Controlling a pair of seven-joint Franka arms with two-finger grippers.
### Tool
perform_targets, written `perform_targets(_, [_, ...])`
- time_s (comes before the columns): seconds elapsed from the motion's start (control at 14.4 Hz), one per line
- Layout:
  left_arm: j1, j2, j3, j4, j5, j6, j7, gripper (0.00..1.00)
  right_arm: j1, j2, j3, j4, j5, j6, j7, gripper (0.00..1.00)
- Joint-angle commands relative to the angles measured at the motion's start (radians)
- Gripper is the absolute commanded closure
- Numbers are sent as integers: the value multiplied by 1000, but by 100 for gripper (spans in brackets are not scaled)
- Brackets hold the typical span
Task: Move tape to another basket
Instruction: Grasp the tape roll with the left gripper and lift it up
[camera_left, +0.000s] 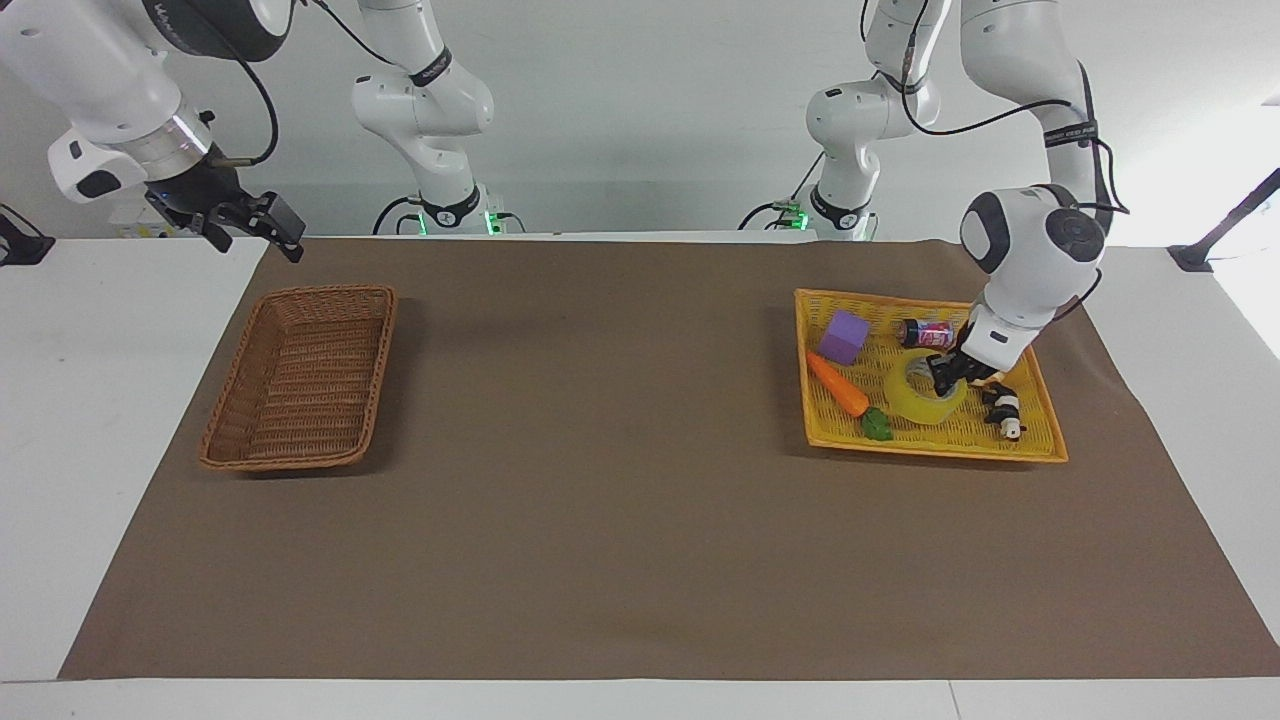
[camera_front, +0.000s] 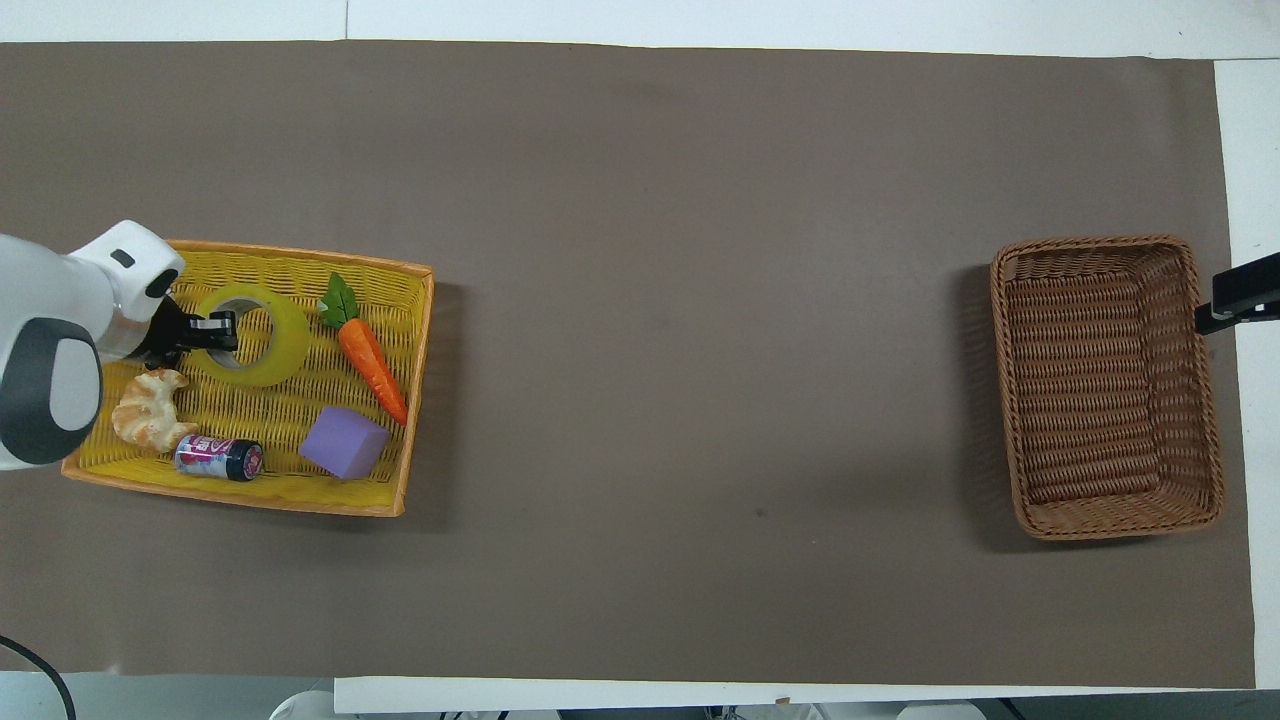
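A: Starting at the right arm's end of the table, what is sitting there?

B: The basket (camera_left: 300, 378), brown wicker with raised sides, is lying on the brown mat (camera_left: 620, 480). The right gripper (camera_left: 262, 222) is hanging in the air beside the basket's outer long side, its fingers standing apart and gripping nothing. That arm is waiting.

A: And moving along from the basket toward the left arm's end?

B: A long stretch of mat, then the yellow tray (camera_left: 1045, 452) is sitting there, well apart from the basket. Inside it, on the side toward the basket, a purple block (camera_left: 846, 336) and a toy carrot (camera_left: 838, 386) are lying next to each other.

A: Where is the tape?

B: The tape (camera_left: 918, 402) is in the yellow tray, just beside the carrot's green leaf, tilting up on one edge. The left gripper (camera_left: 944, 372) is clamping the roll's wall, one finger inside the ring and one outside.

A: Anything else in the tray?

B: A small can (camera_left: 926, 331) is lying on its side, nearer to the robots than the tape. In the overhead view a croissant (camera_front: 148, 410) is resting between the can and the tape.
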Motion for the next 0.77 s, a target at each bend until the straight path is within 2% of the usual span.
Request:
perform_targets(0.0, [-125,65,2,149,-87,-100,-135,100,-2,-19,1,-17,1,2,-16,0])
perform_targets(0.21, [-164,71,-4,197,-340,-141,-133,100,-2,-19,1,-17,1,2,-16,0])
perform_targets(0.28, [-184,66,-6,218,-388,-169,-124,100,-2,-19,1,-17,1,2,-16,0])
perform_targets(0.49, [-338,77,-4,328,-500,-187,-192,100,-37,-18,-4,-17,1,7,-10,0])
perform_targets(0.63, [-444,79,-4,346,-500,-151,-240,100,-56,-18,-4,-17,1,8,-11,0])
perform_targets(0.7, [-463,79,-4,341,-500,-122,-243,100,-56,-18,-4,-17,1,8,-23,0])
